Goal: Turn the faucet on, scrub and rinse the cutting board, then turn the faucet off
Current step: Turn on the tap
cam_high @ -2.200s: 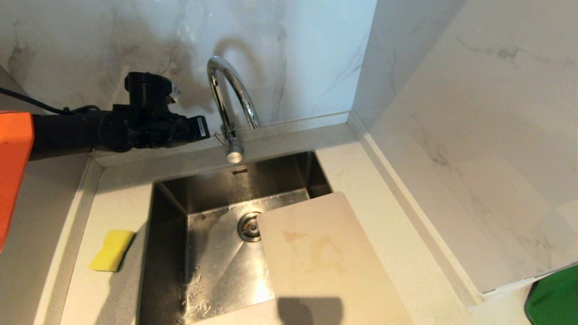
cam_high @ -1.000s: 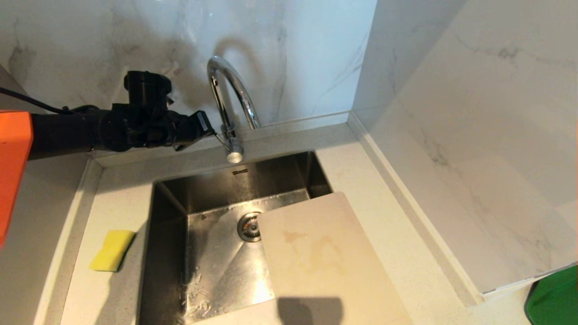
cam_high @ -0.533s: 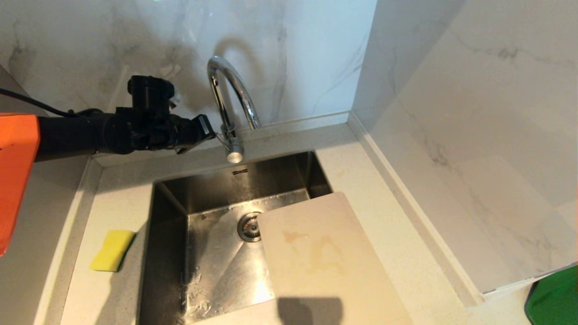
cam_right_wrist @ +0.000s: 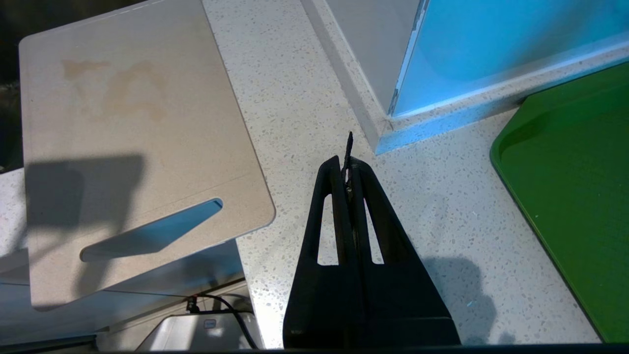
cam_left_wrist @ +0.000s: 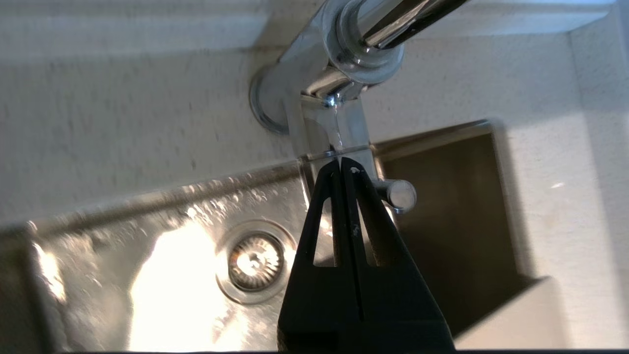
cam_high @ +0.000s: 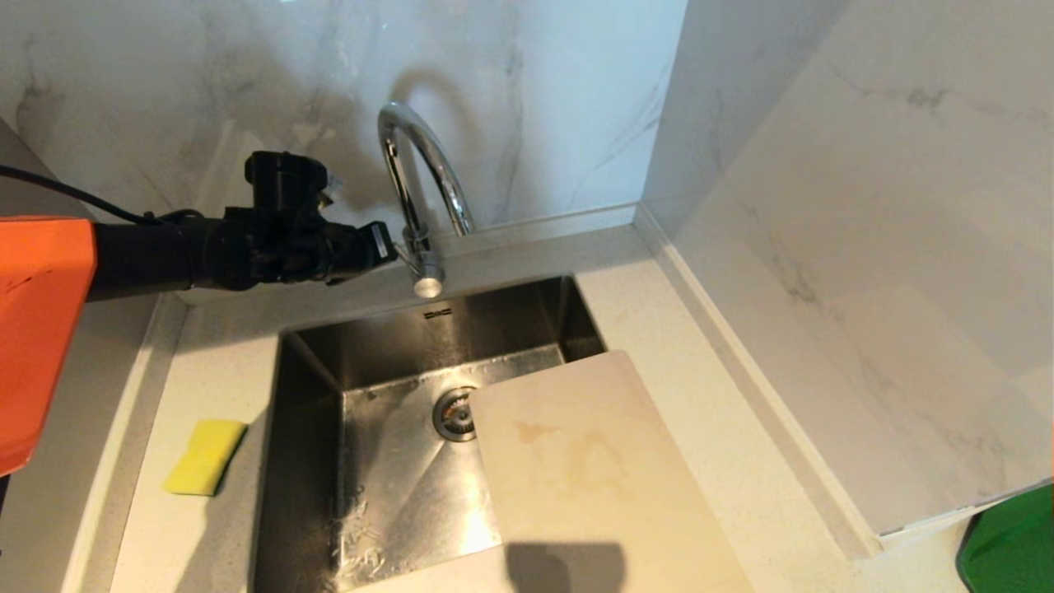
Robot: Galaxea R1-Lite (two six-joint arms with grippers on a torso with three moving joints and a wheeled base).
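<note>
The left gripper (cam_high: 380,242) has edged to the right along the back of the counter and now has its tip right at the base of the faucet (cam_high: 416,193), fingers pressed together with nothing between them; a couple of seconds back there was a clear gap between it and the chrome column, and it also sat a touch farther toward the wall. From the wrist camera the closed tip (cam_left_wrist: 341,164) lines up against the faucet body just beside the little side lever (cam_left_wrist: 400,195), so I'd say it is about to nudge that lever to start the water. No water is running from the spout yet, so the first step looks not yet done. The cutting board (cam_high: 589,469) has not shifted at all: it lies stain-side up across the near right part of the sink (cam_high: 305,362), resting on the right-hand counter. The yellow sponge (cam_high: 203,456) sits as before on the counter left of the sink. The right gripper (cam_right_wrist: 348,164) hangs parked, fingers together and empty, over the near counter between the board's handle end and a green tray (cam_right_wrist: 570,191)
</note>
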